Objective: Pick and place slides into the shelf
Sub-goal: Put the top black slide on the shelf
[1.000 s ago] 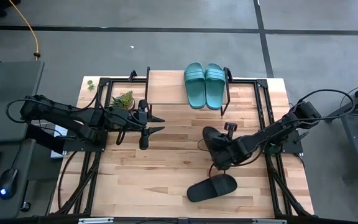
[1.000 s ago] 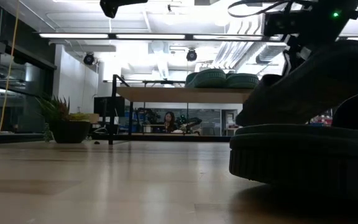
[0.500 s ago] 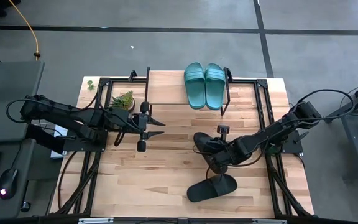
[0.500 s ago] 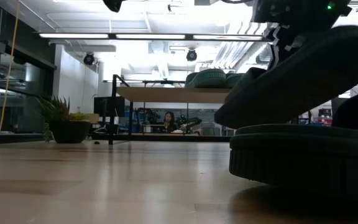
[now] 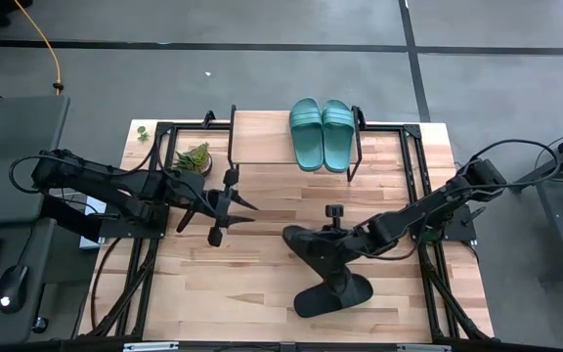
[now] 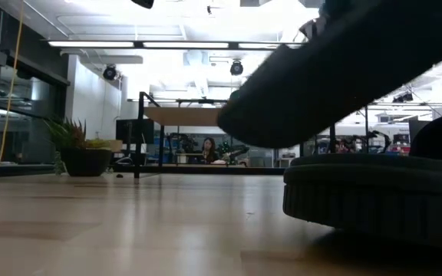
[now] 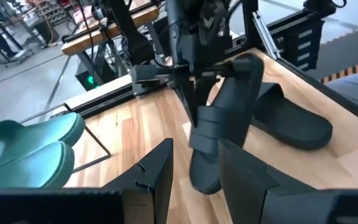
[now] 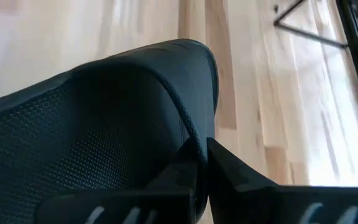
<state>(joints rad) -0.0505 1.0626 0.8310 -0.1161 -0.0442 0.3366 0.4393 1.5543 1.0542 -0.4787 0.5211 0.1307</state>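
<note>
Left arm: extends from the left edge of the worktop (image 5: 262, 284) toward its middle. The left gripper (image 5: 235, 206) hangs above the boards just in front of the shelf's left end, fingers spread apart and holding nothing. The left wrist view confirms the gap between the 2 fingers (image 7: 157, 180).

Potted plant (image 5: 194, 156): stands near the rear left corner of the worktop, beside the shelf's left frame; in the low view it sits at the far left.

Shelf (image 5: 262, 137): set along the rear edge of the worktop, light plank top on a thin black frame. 2 teal-green slides (image 5: 321, 134) lie side by side on its right half, touching each other. The left half of the plank is bare.

Lifted black slide (image 5: 313, 249): held clear of the worktop near its centre, tilted, in the right gripper (image 5: 338, 240). The gripper is pinched on the slide's edge; the right wrist view shows the fingers (image 8: 229, 168) pressed onto the rim of the sole. In the low view this slide fills the upper right, off the surface.

Second black slide (image 5: 334, 295): lies flat on the worktop near the front edge, just in front of the lifted one and apart from it.

Right arm: reaches in from the right edge of the worktop.
</note>
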